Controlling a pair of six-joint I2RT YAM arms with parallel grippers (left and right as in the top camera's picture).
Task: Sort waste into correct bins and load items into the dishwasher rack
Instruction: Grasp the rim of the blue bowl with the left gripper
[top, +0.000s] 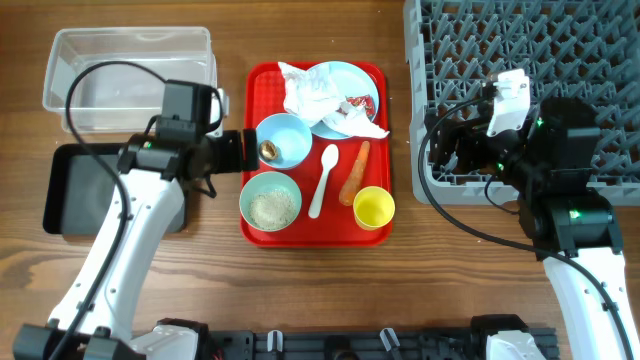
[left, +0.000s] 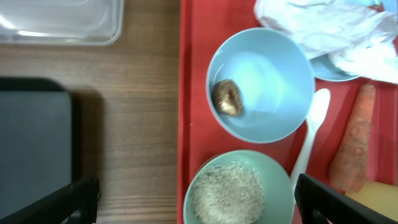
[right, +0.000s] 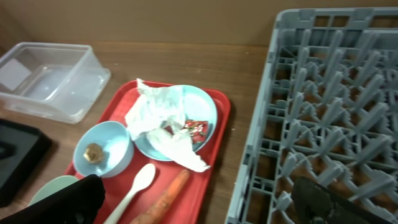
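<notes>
Filling pale-green bowl (left: 278, 183): rice (left: 227, 194), hidden from right wrist.

napkin (right: 158, 115) lies crumpled over the blue plate (right: 208, 109) at the red tray's (right: 196, 190) far end, wrapper (right: 196, 129) tucked against it. nearer, the blue bowl (right: 115, 140) holds a brown lump (right: 93, 152), with spoon (right: 140, 183) and carrot (right: 168, 198) alongside. grey rack (right: 323, 93) fills the table's right side.

red tray (top: 325, 228): crammed, napkin (top: 305, 92) flops over the plate (top: 347, 78)
strip left of the rack (top: 412, 120): bare wood, easy pass

surface: brown wood-grain table (top: 300, 290) | light: soft, even | wall: behind the far edge | floor: not visible
</notes>
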